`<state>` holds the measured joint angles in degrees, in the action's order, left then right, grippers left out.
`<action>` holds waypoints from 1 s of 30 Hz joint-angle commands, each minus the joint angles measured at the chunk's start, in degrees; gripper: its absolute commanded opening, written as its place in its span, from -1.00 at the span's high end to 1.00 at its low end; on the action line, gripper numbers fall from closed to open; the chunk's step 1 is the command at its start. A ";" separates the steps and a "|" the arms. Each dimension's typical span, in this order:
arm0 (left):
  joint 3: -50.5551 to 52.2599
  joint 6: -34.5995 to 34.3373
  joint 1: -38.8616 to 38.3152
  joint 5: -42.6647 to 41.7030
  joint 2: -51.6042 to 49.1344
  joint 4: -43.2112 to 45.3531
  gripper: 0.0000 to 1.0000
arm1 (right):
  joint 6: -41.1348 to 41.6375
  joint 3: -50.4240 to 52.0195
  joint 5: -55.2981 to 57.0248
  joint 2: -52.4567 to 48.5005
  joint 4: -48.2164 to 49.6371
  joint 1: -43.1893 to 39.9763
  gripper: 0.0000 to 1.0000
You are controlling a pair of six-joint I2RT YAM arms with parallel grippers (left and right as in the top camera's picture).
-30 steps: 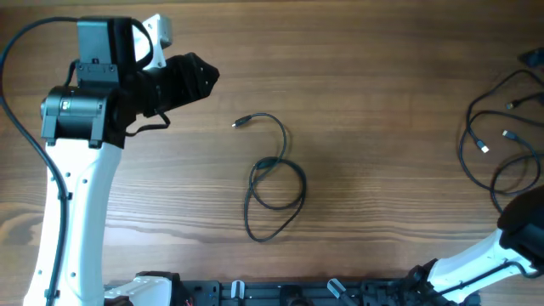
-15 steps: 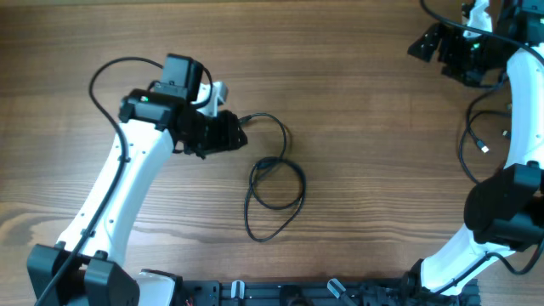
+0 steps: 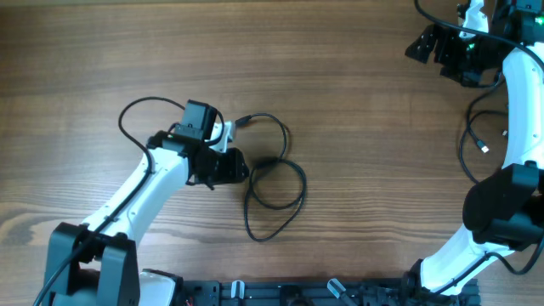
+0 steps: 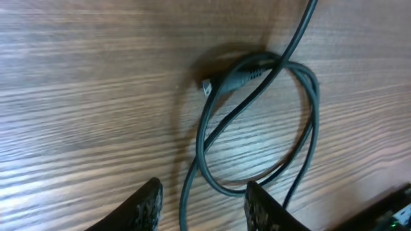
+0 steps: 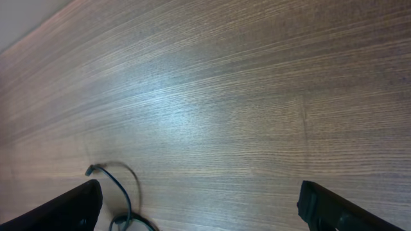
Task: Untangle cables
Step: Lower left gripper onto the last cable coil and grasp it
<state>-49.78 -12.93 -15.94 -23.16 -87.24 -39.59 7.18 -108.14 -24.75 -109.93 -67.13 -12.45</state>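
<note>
A thin black cable (image 3: 276, 183) lies looped on the wooden table at mid-table, one plug end (image 3: 239, 122) up left. In the left wrist view the loop (image 4: 257, 122) crosses itself, with a plug (image 4: 208, 86) at its top left. My left gripper (image 3: 236, 167) is open just left of the loop; in the left wrist view its fingers (image 4: 202, 202) straddle the cable's tail. My right gripper (image 3: 421, 44) is open and empty at the far right back; its view shows the cable end (image 5: 93, 170) far off. More black cables (image 3: 497, 140) lie tangled at the right edge.
The right arm's white links (image 3: 510, 153) run down the right side over the tangled cables. The left arm (image 3: 127, 208) reaches in from the bottom left. A black rail (image 3: 280, 293) lines the front edge.
My left gripper has moved down and right, from up and left of the cable's upper plug end to the left side of the loop. The right gripper has barely moved over the last half second.
</note>
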 commanded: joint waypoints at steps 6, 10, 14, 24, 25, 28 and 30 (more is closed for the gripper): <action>8.13 0.50 -3.19 -0.92 -0.22 14.58 0.21 | -1.18 0.26 0.98 0.52 -0.13 0.28 -0.99; 9.42 0.50 -4.72 2.32 -0.22 17.88 0.24 | -1.18 0.26 0.98 0.52 -0.24 0.28 -1.00; 9.51 0.50 -6.05 4.70 -0.22 18.73 0.26 | -1.18 0.26 0.98 0.52 -0.26 0.28 -1.00; 9.51 -0.44 -7.19 6.75 -5.31 21.66 0.31 | -1.20 0.26 2.12 0.52 -0.59 0.28 -1.00; 9.51 -1.60 -7.19 6.75 -5.81 21.86 0.39 | -1.16 0.26 2.36 0.52 -0.68 0.28 -1.00; 9.51 -2.51 -7.15 6.97 -5.99 22.05 0.56 | -1.18 0.28 2.56 0.52 -0.70 0.28 -1.00; 9.51 -2.51 -7.15 6.97 -5.99 22.08 0.66 | -1.20 0.26 2.56 0.52 -0.70 0.28 -0.99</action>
<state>-40.99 -14.48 -22.94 -16.93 -92.44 -17.72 7.18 -108.14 -23.24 -109.93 -67.75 -12.45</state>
